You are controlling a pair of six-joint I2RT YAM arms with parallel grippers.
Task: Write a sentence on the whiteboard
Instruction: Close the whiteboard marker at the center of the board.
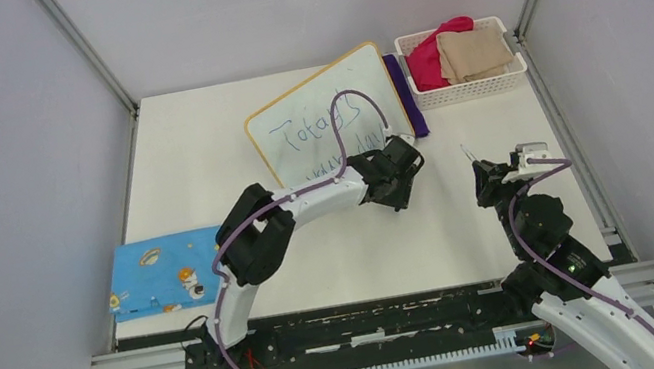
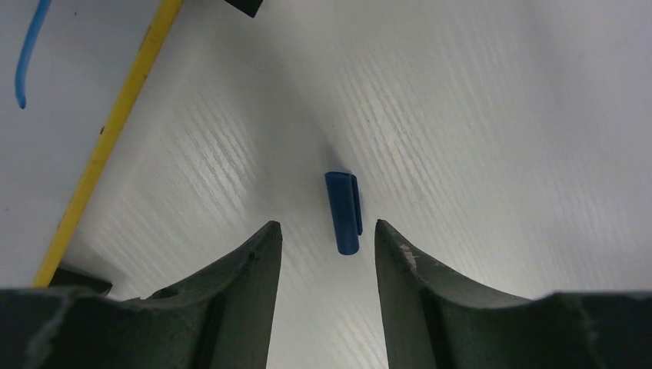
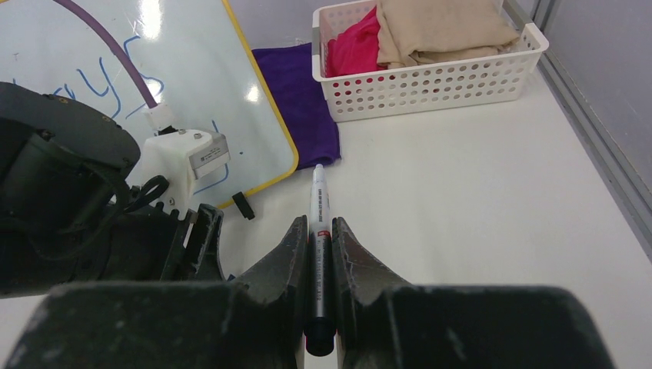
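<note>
The flat white board with the thin yellow-tan frame (image 1: 364, 71) has blue handwritten words (image 1: 313, 127) on it. The top line looks like "Today's". The line under it is partly hidden and cannot be read. The grey marker pen (image 3: 319, 227) has tiny print, too small to read.

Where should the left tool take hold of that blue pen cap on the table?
Grip the blue pen cap across its middle, coming straight down from above. It lies flat on the table, its length running between the open fingers of the left tool, so they can close on its long sides.
</note>
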